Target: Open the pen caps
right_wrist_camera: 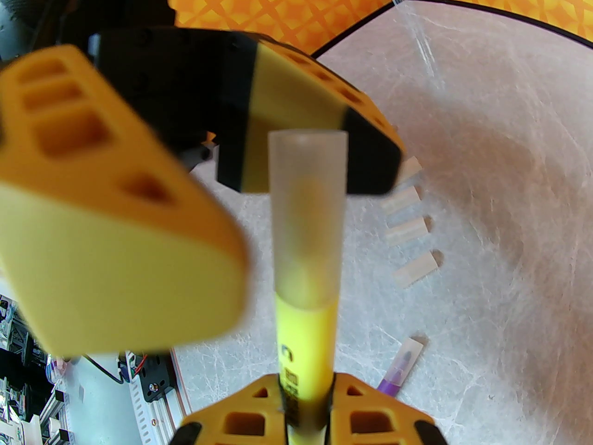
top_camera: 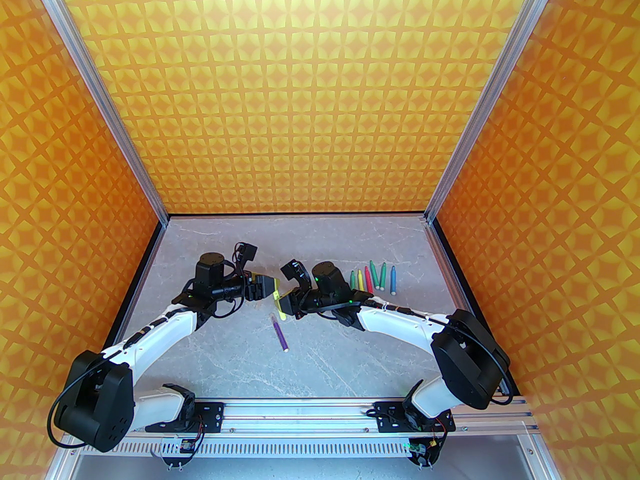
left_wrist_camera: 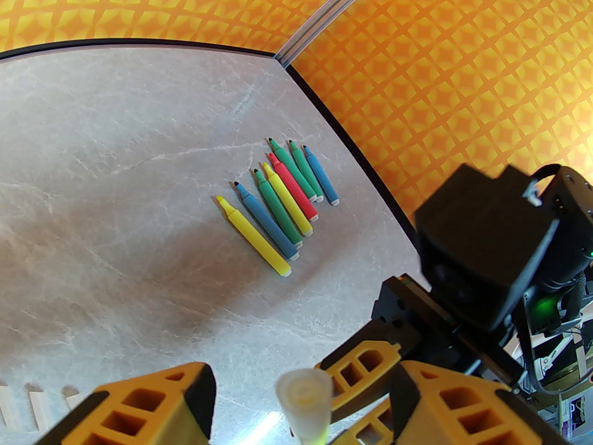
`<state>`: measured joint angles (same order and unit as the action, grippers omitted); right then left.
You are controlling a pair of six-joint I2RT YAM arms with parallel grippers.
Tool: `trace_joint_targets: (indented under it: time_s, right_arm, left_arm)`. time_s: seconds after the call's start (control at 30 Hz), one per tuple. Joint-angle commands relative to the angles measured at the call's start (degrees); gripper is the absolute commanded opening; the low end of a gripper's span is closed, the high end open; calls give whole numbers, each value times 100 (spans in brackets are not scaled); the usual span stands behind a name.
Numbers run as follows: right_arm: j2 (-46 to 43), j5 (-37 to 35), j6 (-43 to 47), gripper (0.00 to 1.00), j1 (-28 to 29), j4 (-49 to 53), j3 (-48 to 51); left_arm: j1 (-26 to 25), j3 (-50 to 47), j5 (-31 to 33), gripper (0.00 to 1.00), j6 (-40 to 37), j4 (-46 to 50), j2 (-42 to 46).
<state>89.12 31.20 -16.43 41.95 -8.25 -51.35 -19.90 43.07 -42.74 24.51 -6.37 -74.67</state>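
Pen cap (right_wrist_camera: 308, 211) sits on the yellow pen (right_wrist_camera: 305, 336), which the right claw (right_wrist_camera: 305, 406) clamps by its barrel above the counter (right_wrist_camera: 486, 202). Left claw (left_wrist_camera: 303, 397) stands open, fingers (left_wrist_camera: 153, 406) flanking that cap without touching. Loose caps (right_wrist_camera: 407, 230) lie on the counter.

Left pincer (left_wrist_camera: 303, 387) agape; right pincer (right_wrist_camera: 305, 387) clamped (tips facing).

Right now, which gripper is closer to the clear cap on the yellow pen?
Left. The left gripper has its fingers open on either side of the cap, not yet gripping it. The right gripper is shut lower down on the yellow pen, below the cap.
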Motion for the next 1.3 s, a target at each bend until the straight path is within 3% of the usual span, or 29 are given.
trace_joint_targets:
  time_s: [0.0,0.5,1.27]
  right_arm:
    - [-140,132,45,0,-29,-169,64]
    - [-176,27,50,0,-29,-223,99]
    - [-279,-190,76,0,-29,-247,220]
  left_arm:
    - [-82,211,-144,64,51,-119,-47]
    - [-129,265,-199,43,7,-79,-126]
    - [-232,361,-244,25,-154,92,-241]
